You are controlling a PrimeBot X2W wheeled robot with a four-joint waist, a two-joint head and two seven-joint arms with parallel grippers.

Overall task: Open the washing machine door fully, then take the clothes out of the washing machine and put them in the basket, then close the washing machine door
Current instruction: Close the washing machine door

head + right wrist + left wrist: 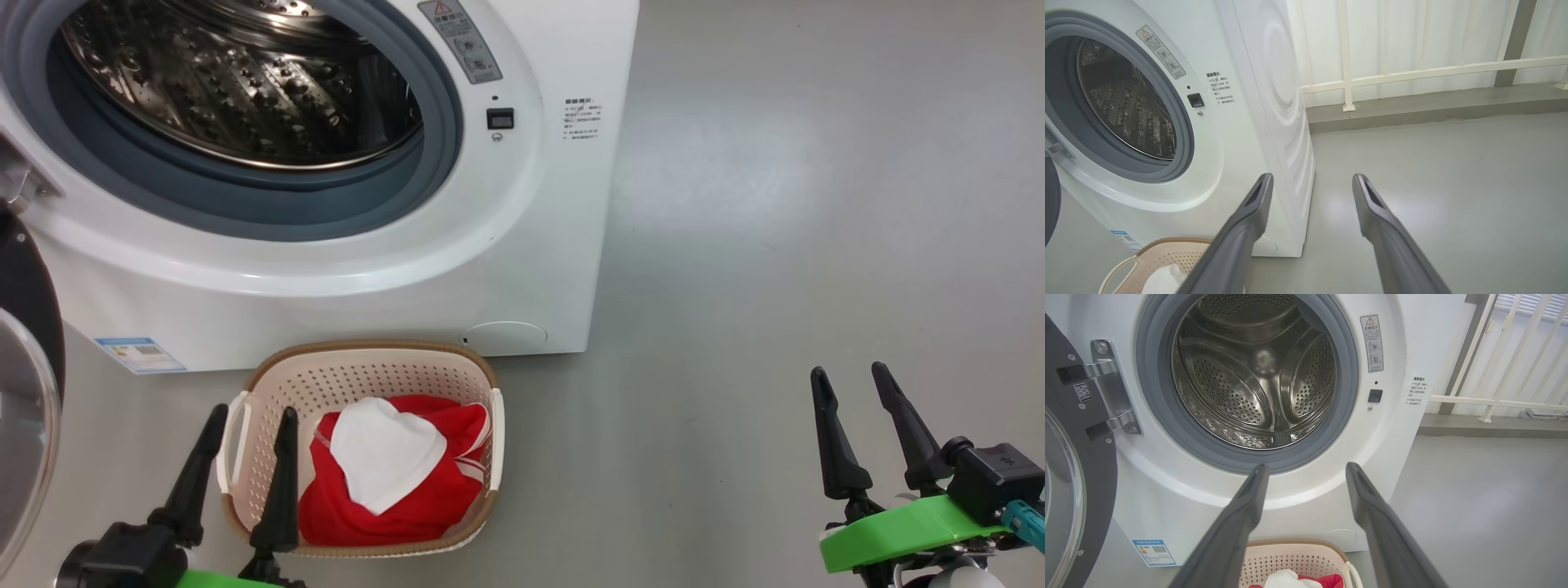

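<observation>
Clothes (392, 490) lying in basket (359, 359); L gripper (253, 411) hovering by basket's left side, R gripper (848, 371) well right, fingers (834, 441) all spread, empty.

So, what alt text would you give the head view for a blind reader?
Red and white clothes lie in a cream basket before a white washing machine with its door open. The left pincer and right pincer stand open, empty.

Right claw (1311, 176), fingers wide apart, over grey floor (1453, 171) beside the washing machine (1229, 163), basket (1167, 241) at lower left
</observation>
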